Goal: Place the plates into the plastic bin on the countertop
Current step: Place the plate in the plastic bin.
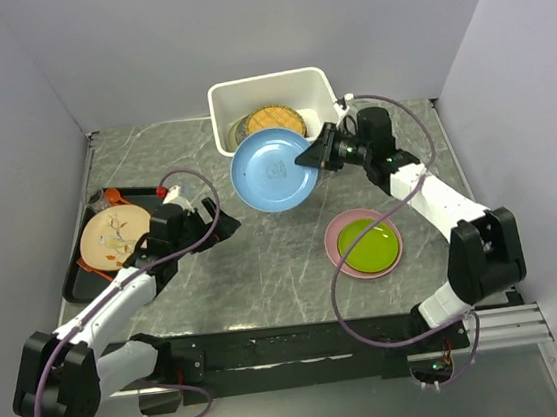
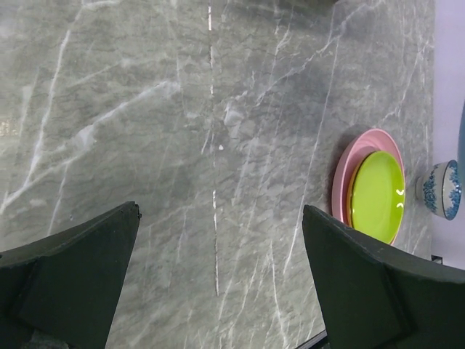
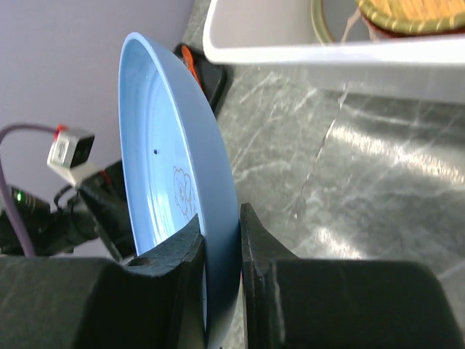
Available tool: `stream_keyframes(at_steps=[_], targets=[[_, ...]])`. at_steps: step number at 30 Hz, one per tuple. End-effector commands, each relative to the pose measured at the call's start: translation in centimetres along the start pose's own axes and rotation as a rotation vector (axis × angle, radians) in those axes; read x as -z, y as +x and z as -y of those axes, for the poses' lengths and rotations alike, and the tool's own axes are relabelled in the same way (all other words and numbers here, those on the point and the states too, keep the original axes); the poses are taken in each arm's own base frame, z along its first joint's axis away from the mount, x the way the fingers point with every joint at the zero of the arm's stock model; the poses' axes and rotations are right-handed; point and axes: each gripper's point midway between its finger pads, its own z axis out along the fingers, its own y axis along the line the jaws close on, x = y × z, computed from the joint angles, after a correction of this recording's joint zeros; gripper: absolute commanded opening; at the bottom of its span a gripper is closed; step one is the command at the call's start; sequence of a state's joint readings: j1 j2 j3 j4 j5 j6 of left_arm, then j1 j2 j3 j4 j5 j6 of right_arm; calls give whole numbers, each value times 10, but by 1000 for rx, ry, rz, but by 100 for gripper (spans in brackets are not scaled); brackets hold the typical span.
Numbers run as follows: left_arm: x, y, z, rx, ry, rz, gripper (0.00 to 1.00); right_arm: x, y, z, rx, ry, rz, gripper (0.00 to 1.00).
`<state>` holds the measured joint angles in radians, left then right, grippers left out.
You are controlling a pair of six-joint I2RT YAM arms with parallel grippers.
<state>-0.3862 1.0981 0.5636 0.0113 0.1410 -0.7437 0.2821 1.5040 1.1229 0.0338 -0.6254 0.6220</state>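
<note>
**Blue plate gripped near the bin; left arm idle**

Left gripper [image 1: 218, 221] sat at centre-left of the top view, low over the countertop [image 1: 265, 270]. Its jaws were spread wide with nothing between them. The left wrist view showed only bare marble in the gap.

At the left edge of the top view, a black tray [image 1: 73, 280] carried a peach flower-patterned plate [image 1: 114, 237].

Lower right of centre, the lime green plate [image 1: 368, 244] lay nested in the pink plate [image 1: 333, 230]. The stack sat flat on the countertop, well apart from both grippers. In the left wrist view, a small blue-and-white bowl [image 2: 439, 189] stood just beside the stack at the right edge.

Further back, the right gripper [image 1: 313, 154] was clamped on the right rim of the blue plate [image 1: 272, 171]. The right wrist view showed one finger on each face. The plate was tilted, its inner face turned toward the top camera. Its upper rim overlapped the near wall of the plastic bin [image 1: 266, 81]; it was not inside.

In the bin, at top centre, the yellow woven disc [image 1: 275, 120] lay on another plate. Only that plate's rim showed, at the disc's left.
</note>
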Motion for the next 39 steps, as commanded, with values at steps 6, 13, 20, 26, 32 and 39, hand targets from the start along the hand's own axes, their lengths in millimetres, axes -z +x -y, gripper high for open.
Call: stream_keyframes(at_steps=[6, 13, 20, 26, 32, 39], targets=[[22, -28, 4, -56, -38, 96, 99, -27, -68, -27, 36, -65, 83, 0], [23, -29, 3, -61, -53, 92, 99, -49, -109, -29, 69, -37, 111, 0], [12, -25, 4, -56, -37, 61, 99, -65, -141, -26, 76, -8, 141, 0], [3, -21, 10, -60, 0, 29, 99, -71, -154, -14, 53, 8, 175, 0], [-2, -19, 13, -68, 15, 6, 99, -68, -160, -3, 33, 24, 194, 0], [-3, -16, 10, -65, 12, -3, 99, -72, -164, 5, 26, 33, 203, 0]])
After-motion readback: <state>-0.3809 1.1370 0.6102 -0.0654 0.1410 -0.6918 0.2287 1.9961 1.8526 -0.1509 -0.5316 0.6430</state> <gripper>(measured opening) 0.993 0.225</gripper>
